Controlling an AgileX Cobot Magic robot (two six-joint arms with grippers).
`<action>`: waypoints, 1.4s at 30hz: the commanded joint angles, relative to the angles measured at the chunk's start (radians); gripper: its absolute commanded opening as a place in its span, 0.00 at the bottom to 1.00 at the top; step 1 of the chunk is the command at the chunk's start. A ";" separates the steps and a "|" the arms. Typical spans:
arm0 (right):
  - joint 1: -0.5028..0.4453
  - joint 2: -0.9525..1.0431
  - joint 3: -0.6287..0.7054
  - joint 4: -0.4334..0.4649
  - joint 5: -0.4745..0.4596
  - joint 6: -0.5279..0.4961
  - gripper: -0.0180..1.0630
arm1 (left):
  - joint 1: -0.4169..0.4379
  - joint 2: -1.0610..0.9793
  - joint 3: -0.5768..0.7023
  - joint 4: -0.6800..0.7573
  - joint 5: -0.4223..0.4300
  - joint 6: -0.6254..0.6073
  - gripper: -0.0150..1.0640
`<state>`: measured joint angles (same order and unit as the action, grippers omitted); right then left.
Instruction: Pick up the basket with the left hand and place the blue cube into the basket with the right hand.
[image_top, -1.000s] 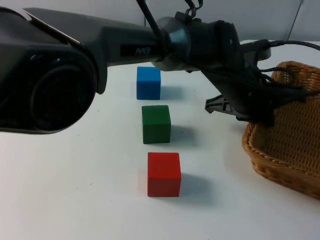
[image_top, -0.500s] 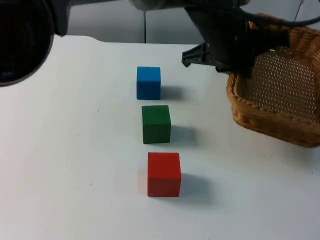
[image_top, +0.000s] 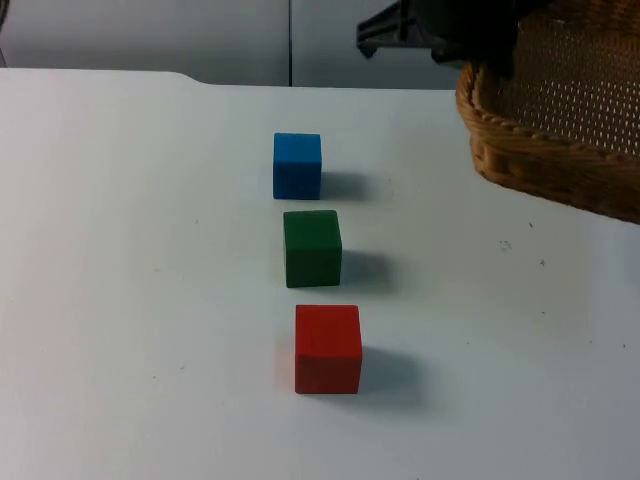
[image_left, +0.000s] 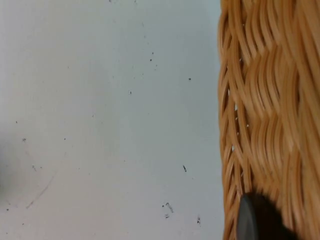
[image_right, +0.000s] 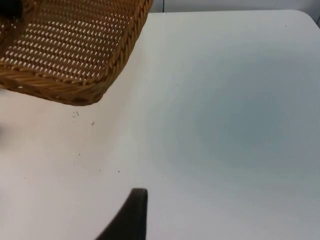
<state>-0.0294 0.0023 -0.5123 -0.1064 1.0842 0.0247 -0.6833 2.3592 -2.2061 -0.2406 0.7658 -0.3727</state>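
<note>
Well apart, blue cube (image_top: 297, 165) and left pincer (image_top: 470, 45) gripping basket (image_top: 545, 110).

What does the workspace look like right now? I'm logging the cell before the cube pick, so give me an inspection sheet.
Surface: white table, faint specks.
Job's things: wicker basket lifted off the table, tilted; blue cube resting on the table at the far end of the cube row.
Clutter: green cube mid row, red cube nearest.
Grippers: left gripper clamped on the basket's rim; right gripper waits above bare table beside the basket.
Cables: nothing seen.
Surroundings: grey partition wall behind the table.
</note>
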 joint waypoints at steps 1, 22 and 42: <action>0.004 -0.002 0.006 -0.001 -0.009 0.001 0.98 | -0.007 -0.057 0.000 0.024 -0.027 -0.023 0.01; 0.004 -0.002 0.006 -0.001 -0.009 0.001 0.98 | 0.230 -0.624 0.968 -0.323 -0.372 0.347 0.01; 0.004 -0.002 0.006 -0.001 -0.009 0.001 0.98 | 0.753 -1.079 1.531 -0.684 -0.168 0.970 0.01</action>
<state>-0.0294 0.0023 -0.5123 -0.1064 1.0842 0.0247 0.0057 1.2936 -0.6969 -0.8176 0.5501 0.4877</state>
